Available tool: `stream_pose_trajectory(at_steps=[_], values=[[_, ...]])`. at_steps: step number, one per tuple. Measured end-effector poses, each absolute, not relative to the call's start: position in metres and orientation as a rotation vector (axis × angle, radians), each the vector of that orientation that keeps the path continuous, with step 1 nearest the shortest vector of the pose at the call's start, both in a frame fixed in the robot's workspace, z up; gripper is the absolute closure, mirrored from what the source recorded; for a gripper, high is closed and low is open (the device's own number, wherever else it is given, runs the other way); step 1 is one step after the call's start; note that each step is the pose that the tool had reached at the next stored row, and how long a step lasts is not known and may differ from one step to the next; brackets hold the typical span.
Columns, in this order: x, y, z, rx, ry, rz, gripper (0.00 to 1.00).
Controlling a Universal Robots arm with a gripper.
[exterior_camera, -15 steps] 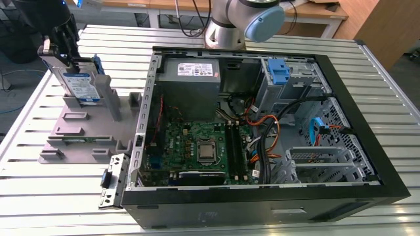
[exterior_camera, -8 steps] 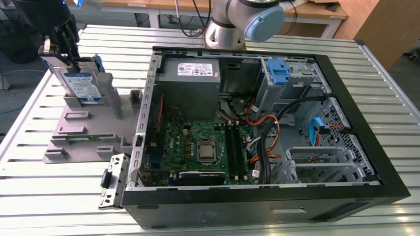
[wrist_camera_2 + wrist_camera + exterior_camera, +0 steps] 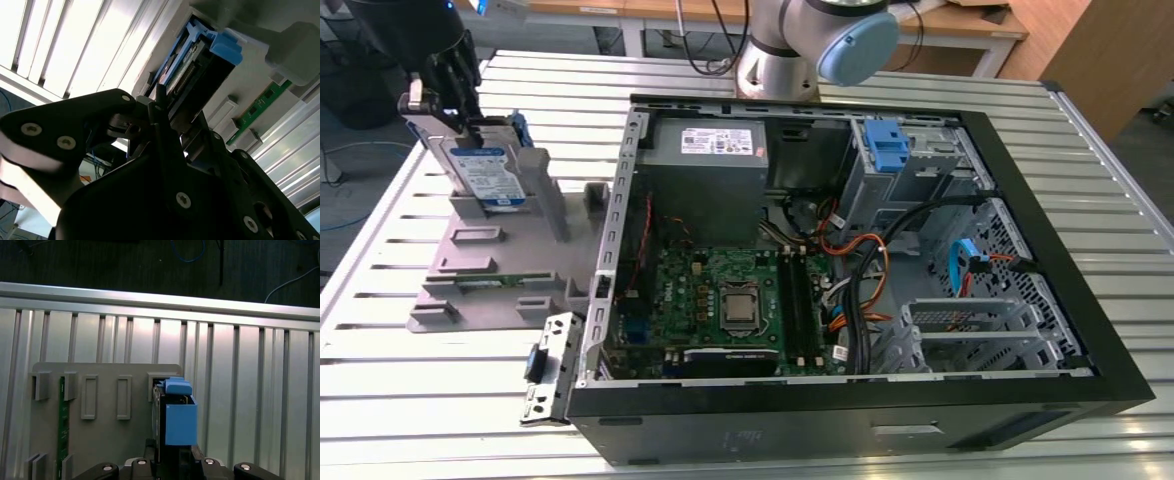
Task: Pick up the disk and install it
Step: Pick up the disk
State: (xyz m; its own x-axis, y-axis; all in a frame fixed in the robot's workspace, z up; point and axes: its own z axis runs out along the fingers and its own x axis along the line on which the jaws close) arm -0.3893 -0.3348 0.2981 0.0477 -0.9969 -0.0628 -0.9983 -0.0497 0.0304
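The disk, silver with a white-and-blue label and blue side rails, stands on edge in the grey holder at the exterior view's left. My gripper comes down on the disk's top edge and is shut on it. In the first wrist view the disk shows edge-on, its blue rail toward the camera, between the dark fingers. The second wrist view shows the disk running away from the gripper toward the holder.
The open computer case lies right of the holder, with motherboard, cables and a blue latch at the drive bay. A green memory stick lies in the holder. The arm's base stands behind the case. The slatted table surrounds everything.
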Motion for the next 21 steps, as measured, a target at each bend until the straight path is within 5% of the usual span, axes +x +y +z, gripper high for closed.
stream_pose_trajectory(at_steps=[9, 14, 21], values=[[-0.3893, -0.3344, 0.2981, -2.258, 2.151, 0.104, 0.65], [-0.3893, -0.3342, 0.2981, -2.258, 2.151, 0.104, 0.51], [-0.3893, -0.3342, 0.2979, -2.22, 2.188, 0.103, 0.51]])
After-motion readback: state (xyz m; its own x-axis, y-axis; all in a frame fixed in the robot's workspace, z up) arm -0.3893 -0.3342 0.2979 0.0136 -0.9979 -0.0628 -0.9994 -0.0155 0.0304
